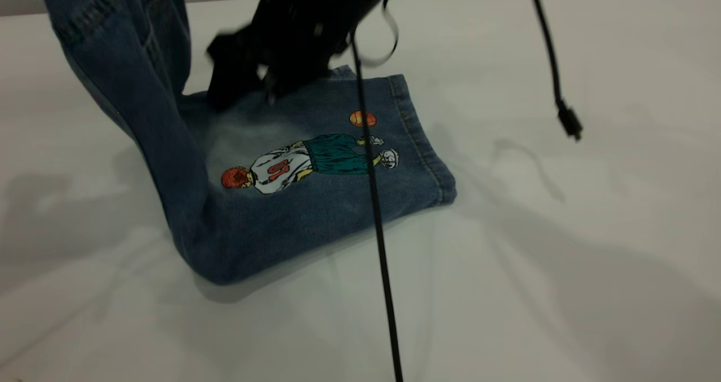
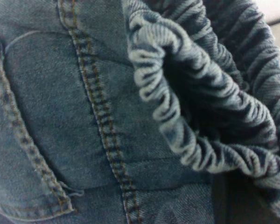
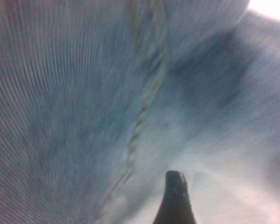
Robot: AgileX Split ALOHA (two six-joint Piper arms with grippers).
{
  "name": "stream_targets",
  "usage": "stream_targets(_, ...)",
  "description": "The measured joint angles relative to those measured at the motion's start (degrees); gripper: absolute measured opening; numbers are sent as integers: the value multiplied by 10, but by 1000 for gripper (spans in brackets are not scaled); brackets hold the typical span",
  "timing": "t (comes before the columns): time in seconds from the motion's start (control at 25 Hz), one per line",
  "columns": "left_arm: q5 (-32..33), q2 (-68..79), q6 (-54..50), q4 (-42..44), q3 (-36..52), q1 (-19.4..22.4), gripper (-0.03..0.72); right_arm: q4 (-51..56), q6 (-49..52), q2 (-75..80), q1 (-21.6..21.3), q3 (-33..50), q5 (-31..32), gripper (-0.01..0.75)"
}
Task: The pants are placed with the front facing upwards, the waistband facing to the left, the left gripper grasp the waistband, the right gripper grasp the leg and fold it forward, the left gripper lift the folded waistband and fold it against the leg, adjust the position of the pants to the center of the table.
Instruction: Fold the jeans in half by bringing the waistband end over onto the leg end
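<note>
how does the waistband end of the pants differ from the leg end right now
The waistband is gathered and ruffled, and its end of the pants is lifted off the table; the leg lies flat, with a straight stitched hem. The leg carries the basketball-player print; the waistband is plain. Both are blue denim.

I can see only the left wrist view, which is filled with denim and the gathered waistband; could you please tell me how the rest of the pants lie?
Observer: The pants rise off the table at the exterior view's upper left; the leg lies flat, print up.
Operator: Where is the right tool?
Observer: The right tool is low over the leg's far side, by the pale patch.
Operator: Does anything cross the print?
Observer: A black cable hangs in front of it in the exterior view.
</note>
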Motion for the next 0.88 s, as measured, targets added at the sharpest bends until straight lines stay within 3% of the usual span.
stream_targets(0.4, -127, 0, 18, -6, 0, -114, 152, -31, 32, -144, -89, 0, 10, 477)
stream_targets(0.88, -257, 73, 77, -88, -1, -266, 152, -31, 62, -292, -87, 0, 65, 477)
